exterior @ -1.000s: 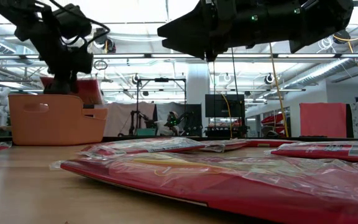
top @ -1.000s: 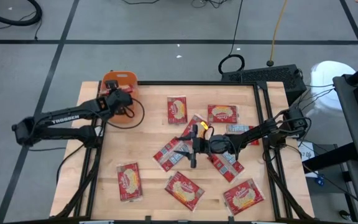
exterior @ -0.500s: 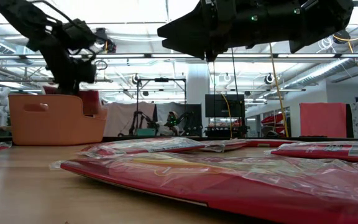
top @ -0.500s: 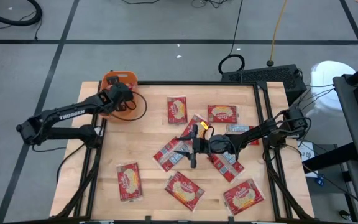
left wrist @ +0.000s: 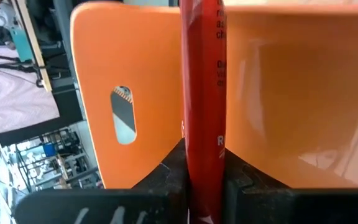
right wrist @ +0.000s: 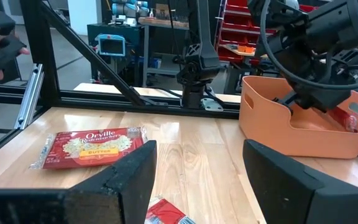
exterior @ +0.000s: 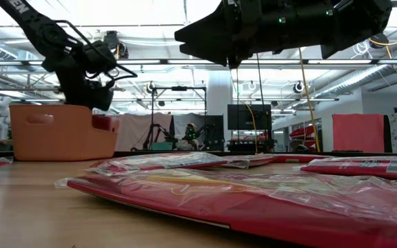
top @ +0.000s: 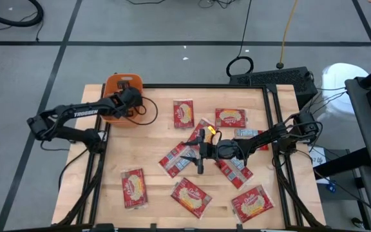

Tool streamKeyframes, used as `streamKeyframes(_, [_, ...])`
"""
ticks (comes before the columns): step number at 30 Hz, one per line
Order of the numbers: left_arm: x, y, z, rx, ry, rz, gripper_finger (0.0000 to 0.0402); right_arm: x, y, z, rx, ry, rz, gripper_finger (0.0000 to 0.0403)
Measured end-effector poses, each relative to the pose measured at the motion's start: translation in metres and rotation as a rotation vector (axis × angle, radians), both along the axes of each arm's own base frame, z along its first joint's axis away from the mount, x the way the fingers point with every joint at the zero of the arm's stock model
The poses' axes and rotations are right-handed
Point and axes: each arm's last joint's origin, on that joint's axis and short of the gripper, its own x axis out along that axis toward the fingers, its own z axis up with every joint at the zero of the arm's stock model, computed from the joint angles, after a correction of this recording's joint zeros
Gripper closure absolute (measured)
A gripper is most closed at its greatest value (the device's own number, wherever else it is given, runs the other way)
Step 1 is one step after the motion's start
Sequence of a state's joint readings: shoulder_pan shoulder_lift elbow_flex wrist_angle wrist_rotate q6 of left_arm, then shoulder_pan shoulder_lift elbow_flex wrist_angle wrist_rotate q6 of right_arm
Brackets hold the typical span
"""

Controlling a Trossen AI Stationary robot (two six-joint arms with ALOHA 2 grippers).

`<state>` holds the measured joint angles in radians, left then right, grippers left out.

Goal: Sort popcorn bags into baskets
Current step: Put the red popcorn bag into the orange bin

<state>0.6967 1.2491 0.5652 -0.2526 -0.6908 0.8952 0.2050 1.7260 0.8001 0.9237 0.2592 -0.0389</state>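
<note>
My left gripper [top: 131, 101] is over the orange basket [top: 118, 86] at the table's far left and is shut on a red popcorn bag [left wrist: 202, 93]. In the low view this bag [exterior: 105, 122] shows just above the basket's lower rim [exterior: 60, 131]. My right gripper [top: 192, 156] is open and empty above the overlapping bags [top: 176, 161] at the table's middle. More red bags lie flat on the table, at the far side [top: 184, 114] [top: 230, 118] and near the front edge [top: 134, 189] [top: 190, 196] [top: 253, 203]. My left gripper pinches the red bag between its two fingers; in the wrist view the bag stands edge-on [left wrist: 202, 158] in front of the basket's inner wall [left wrist: 135, 74]. The fingers come from above, slanting down. The bag hangs below them, its lower part inside the basket [right wrist: 347, 118].
Black frame rails run along the table's left and right edges [top: 275, 129]. Bare wood lies between the basket and the bags [top: 140, 148]. One bag [right wrist: 92, 146] lies flat ahead of my right gripper. A cable loop [top: 148, 111] hangs beside my left gripper.
My left gripper has gone down at the basket and a little toward the table's right edge, still shut on the red bag. The bag has sunk from above the rim to rim height at the basket's right end. My right gripper has kept still.
</note>
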Motion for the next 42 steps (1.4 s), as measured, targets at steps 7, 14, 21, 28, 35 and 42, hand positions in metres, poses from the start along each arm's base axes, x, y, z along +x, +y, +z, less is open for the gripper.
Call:
streamKeyframes(7, [-0.003, 0.002, 0.000, 0.022, 0.022, 0.047, 0.0257, 0.000, 0.000, -0.003, -0.004, 0.024, 0.001, 0.0170])
streamKeyframes(14, [-0.005, -0.001, 0.001, 0.066, 0.062, 0.102, 0.0181, 0.000, 0.000, -0.003, -0.005, 0.029, 0.001, 0.0170])
streamKeyframes(21, [-0.007, -0.007, 0.019, 0.106, 0.044, 0.116, 0.0174, 0.000, 0.000, -0.003, -0.005, 0.029, 0.001, 0.0170])
streamKeyframes(28, [-0.010, -0.010, 0.052, 0.122, -0.057, 0.185, 0.0174, 0.000, 0.000, -0.003, -0.006, 0.030, 0.001, 0.0170])
streamKeyframes(35, [-0.006, -0.014, 0.062, -0.084, -0.197, 0.131, 0.0176, 0.000, 0.000, -0.004, -0.007, 0.036, 0.001, 0.0170])
streamKeyframes(42, [0.003, 0.007, 0.054, -0.118, -0.381, 0.229, 0.0236, 0.000, 0.000, -0.004, -0.017, 0.041, 0.001, 0.0170])
